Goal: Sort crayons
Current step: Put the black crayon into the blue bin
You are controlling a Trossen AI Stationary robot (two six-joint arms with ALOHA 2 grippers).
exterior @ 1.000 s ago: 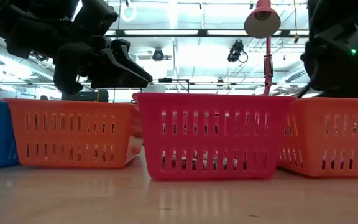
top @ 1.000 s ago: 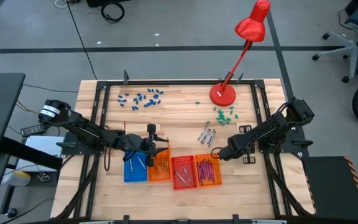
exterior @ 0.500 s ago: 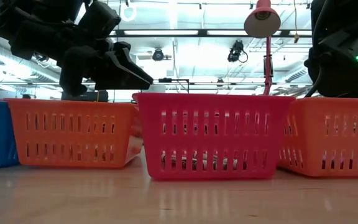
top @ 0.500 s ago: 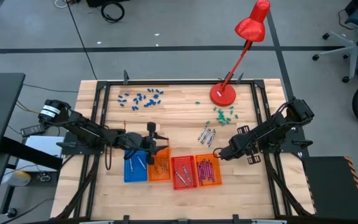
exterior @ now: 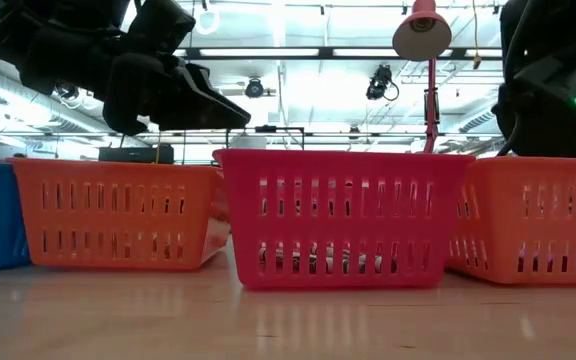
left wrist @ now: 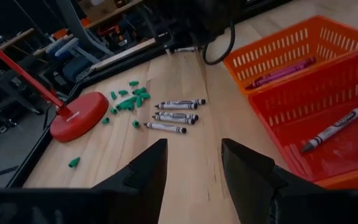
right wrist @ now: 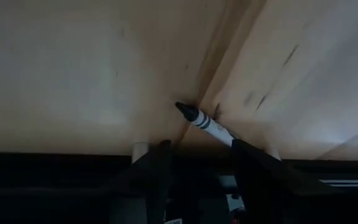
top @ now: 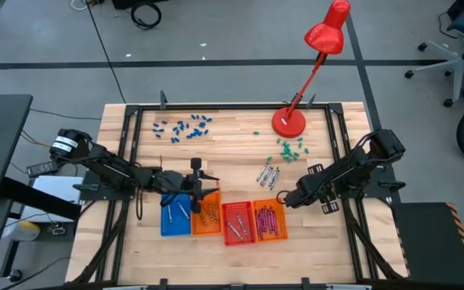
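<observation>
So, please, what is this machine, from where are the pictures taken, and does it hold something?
Two robot arms work at a wooden table. One picture looks down from above, one level across the tabletop, two from the wrists. On the table are grey crayons, blue bits, green bits, a red lamp and four baskets. The left pincer is open and empty. The right pincer is open too; one crayon lies by its finger, apparently not gripped.

Grey floor (top: 232, 72) w/ dark tape line, office chair (top: 457, 36) top right, ceiling strip lights (exterior: 298, 52).
</observation>
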